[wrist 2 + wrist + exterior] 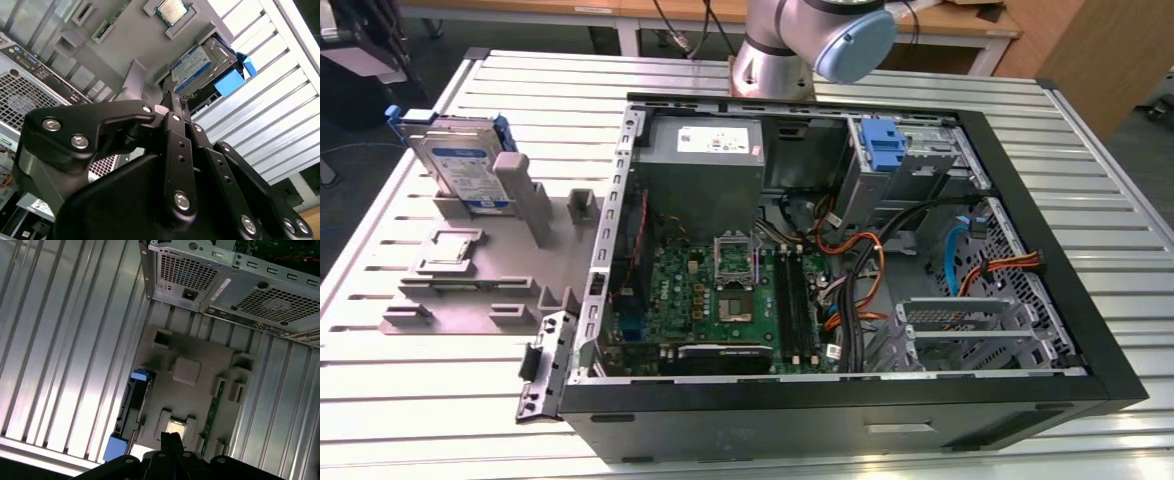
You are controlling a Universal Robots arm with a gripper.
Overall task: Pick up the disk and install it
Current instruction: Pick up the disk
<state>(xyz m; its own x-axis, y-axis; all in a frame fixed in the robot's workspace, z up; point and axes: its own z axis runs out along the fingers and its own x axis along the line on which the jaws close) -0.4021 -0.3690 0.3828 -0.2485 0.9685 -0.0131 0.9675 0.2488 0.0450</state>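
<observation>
The disk [460, 165] is a silver drive with a white-and-blue label and blue rails. It stands on edge in a slot at the far end of the grey fixture [480, 270], toward the exterior view's left. In both wrist views my gripper [173, 100] hangs well above that fixture, with its black fingers pressed together and nothing between them. The second wrist view shows the disk [200, 67] just beyond the fingertips. In the first wrist view the disk [131, 410] appears edge-on beside the gripper [171, 437].
An open computer case [1107, 330] fills the middle and the exterior view's right, with a motherboard [720, 290], cables, a grey power supply [703, 140] and a blue latch piece [885, 150]. A processor chip [170, 10] sits in the fixture. Everything rests on a ribbed metal table [400, 400].
</observation>
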